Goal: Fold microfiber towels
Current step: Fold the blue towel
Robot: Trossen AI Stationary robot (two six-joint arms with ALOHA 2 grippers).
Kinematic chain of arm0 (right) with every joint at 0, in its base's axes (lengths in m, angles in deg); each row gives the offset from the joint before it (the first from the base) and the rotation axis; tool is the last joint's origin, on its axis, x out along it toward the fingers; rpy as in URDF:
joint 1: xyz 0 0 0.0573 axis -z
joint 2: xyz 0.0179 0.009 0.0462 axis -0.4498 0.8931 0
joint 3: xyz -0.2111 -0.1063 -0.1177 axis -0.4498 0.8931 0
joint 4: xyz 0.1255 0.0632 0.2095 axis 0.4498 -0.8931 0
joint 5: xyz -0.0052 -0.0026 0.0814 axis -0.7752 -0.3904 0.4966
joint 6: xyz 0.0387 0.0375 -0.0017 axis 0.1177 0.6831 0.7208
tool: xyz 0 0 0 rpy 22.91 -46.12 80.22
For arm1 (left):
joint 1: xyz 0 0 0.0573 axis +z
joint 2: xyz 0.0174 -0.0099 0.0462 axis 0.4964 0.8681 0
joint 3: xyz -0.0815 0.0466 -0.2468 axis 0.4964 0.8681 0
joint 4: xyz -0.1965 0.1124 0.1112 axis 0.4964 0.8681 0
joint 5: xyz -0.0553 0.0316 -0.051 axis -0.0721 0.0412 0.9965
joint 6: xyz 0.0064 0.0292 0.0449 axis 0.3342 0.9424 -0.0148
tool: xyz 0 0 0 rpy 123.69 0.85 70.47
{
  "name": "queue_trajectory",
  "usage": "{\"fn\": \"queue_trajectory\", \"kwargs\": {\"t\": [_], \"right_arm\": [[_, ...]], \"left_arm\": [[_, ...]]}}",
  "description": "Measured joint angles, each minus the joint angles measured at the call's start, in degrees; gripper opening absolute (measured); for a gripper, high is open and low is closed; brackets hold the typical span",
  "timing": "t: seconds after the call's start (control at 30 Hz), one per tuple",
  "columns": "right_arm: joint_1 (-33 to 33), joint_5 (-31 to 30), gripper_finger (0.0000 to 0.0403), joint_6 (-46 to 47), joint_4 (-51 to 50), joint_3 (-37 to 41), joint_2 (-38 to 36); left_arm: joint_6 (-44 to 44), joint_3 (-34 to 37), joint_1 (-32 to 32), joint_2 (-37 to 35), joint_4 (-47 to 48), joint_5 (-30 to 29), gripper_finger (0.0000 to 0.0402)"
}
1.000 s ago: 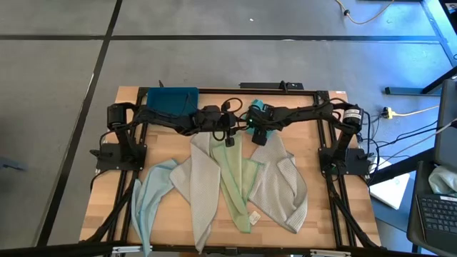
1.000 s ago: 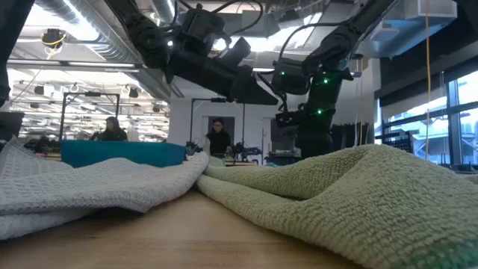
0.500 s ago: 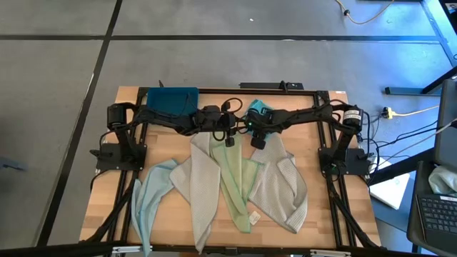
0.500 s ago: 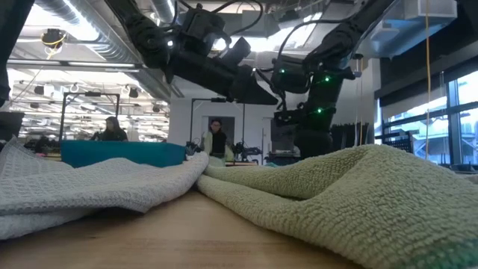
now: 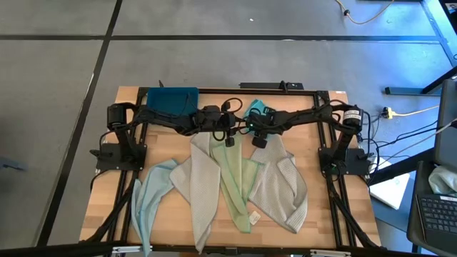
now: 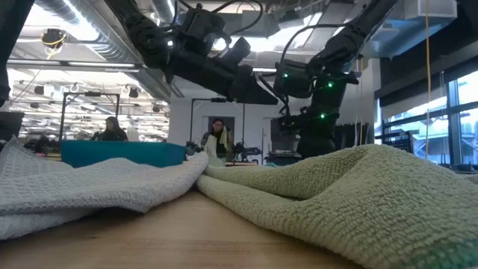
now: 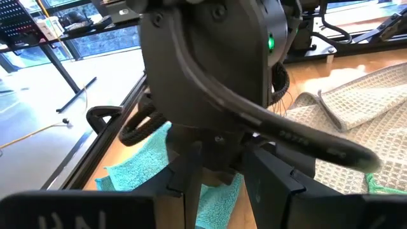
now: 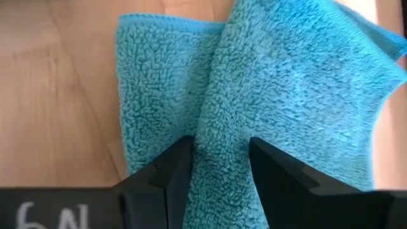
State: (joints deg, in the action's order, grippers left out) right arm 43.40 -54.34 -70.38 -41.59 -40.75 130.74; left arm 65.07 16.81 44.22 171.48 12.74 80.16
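Right hand (image 8: 216, 168) over the teal towel (image 8: 267, 83)

Its fingers are parted, astride a fold, grasping nothing yet — I risk pinching two layers (left hand (image 5: 230, 141): can't tell).

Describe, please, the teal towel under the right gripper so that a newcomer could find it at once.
Start at the wooden table and go to its far edge, just right of the middle, where the right gripper hangs over a small crumpled cloth. That is the teal towel. It is bright turquoise and fluffy, and it lies apart from the pale cloths fanned out nearer the front and from the dark blue tray to its left.
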Motion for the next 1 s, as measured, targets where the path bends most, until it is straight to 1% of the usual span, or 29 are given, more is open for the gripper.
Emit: {"fn": "queue_trajectory", "kwargs": {"t": [0.2,0.3,0.4,0.57,0.6,0.77,0.87,1.0], "right_arm": [[-0.78,-0.49,0.016,1.39,1.99,1.44,-0.21],[-1.73,-2.1,0.0145,-0.1,1.73,0.94,0.03],[-2.54,-2.26,0.011,-2.13,2.46,0.55,0.13],[-2.75,-2.53,0.0022,-3.28,2.35,0.55,0.13],[-2.74,-2.62,0.0012,-3.42,2.18,0.55,0.13],[-2.98,-4.4,0.0013,-5.02,1.38,0.46,0.13],[-3.7,-7.83,0.0006,-6.27,0.64,0.46,-0.05],[-5.36,-12.46,0.0008,-6.48,0.14,0.44,-1.93]], "left_arm": [[0.0,0.0,0.0,0.0,0.01,0.02,0.0105],[0.0,0.0,0.0,-0.02,0.01,0.02,0.0105],[0.0,0.0,0.0,-0.02,0.05,0.02,0.0105],[0.02,0.0,0.0,-0.02,0.25,0.02,0.0105],[0.01,0.0,0.0,-0.02,0.25,0.02,0.0105],[0.02,0.0,0.0,-0.02,0.25,0.02,0.0105],[0.02,0.0,0.0,-0.02,0.25,0.02,0.0105],[0.02,0.0,0.0,-0.02,0.25,-0.09,0.0105]]}}
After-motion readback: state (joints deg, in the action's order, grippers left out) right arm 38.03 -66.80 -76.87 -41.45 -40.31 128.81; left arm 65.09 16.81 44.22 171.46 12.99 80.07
